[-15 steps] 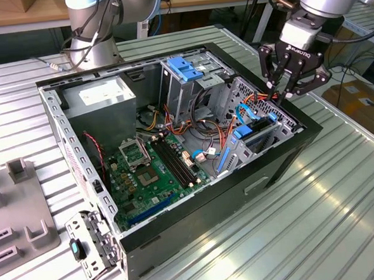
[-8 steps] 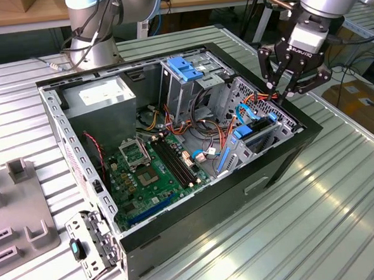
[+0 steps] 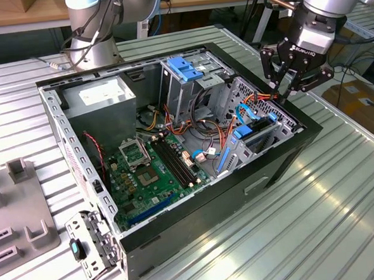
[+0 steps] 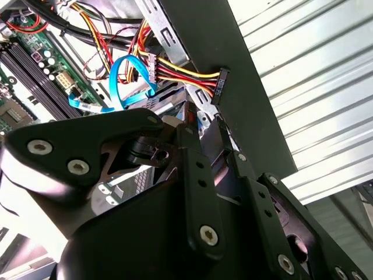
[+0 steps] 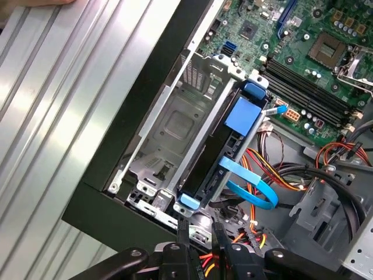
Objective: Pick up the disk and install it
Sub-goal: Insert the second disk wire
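The disk [image 5: 217, 153] sits edge-on in its bay, so its label and broad face are hidden; a blue tab [image 5: 240, 115] and a blue ribbon cable [image 5: 247, 185] cover part of the visible edge. In the exterior view the disk [image 3: 263, 135] is mostly masked by the bay's metal frame [image 3: 268, 113]. In the second wrist view the gripper [image 4: 217, 135] body blocks the bay beneath it. In the first wrist view the gripper [image 5: 199, 233] is cut off by the picture's edge. In the exterior view the arm [image 3: 328, 1] leaves the frame at the top right.
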Robot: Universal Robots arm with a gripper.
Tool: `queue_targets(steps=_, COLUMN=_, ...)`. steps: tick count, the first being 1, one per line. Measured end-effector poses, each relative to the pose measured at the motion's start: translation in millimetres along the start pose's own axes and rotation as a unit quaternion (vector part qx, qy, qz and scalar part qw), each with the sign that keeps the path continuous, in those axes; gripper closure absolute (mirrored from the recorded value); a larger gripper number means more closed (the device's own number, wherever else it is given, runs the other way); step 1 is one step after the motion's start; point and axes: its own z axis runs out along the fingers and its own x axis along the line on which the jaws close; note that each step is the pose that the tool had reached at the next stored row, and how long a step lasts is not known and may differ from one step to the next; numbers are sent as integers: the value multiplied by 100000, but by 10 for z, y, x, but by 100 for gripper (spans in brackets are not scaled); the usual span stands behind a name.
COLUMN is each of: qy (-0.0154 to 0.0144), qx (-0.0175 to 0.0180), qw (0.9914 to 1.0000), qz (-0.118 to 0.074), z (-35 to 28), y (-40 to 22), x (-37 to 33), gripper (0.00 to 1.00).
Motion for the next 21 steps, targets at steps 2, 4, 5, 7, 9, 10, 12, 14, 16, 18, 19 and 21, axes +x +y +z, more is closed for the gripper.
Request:
queue_targets(steps=2, qy=-13, qx=11, qw=99999, qz=-341, z=0, y=0, x=0, gripper=70)
queue_targets(steps=4, qy=-11, qx=12, qw=99999, qz=-357, z=0, y=0, x=0, gripper=70)
queue_targets(steps=5, qy=-12, qx=12, qw=99999, qz=-361, z=0, y=0, x=0, gripper=70)
queue_targets(steps=7, qy=-12, qx=12, qw=99999, qz=-372, z=0, y=0, x=0, gripper=70)
queue_targets(steps=9, qy=-13, qx=13, qw=99999, qz=-385, z=0, y=0, x=0, gripper=70)
queue_targets(steps=10, qy=-14, qx=14, qw=99999, qz=-391, z=0, y=0, x=1, gripper=70)
queue_targets(steps=12, qy=-12, qx=14, qw=99999, qz=-394, z=0, y=-5, x=4, gripper=70)
queue_targets(steps=14, qy=-13, qx=15, qw=99999, qz=-410, z=1, y=-20, x=12, gripper=70)
queue_targets(steps=16, qy=-19, qx=17, qw=99999, qz=-514, z=2, y=-42, x=25, gripper=70)
queue_targets(steps=18, qy=-24, qx=22, qw=99998, qz=-601, z=4, y=-65, x=37, gripper=70)
queue_targets(steps=19, qy=-22, qx=21, qw=99998, qz=-638, z=4, y=-84, x=43, gripper=70)
queue_targets(steps=21, qy=-26, qx=24, qw=99998, qz=-697, z=6, y=-121, x=51, gripper=70)
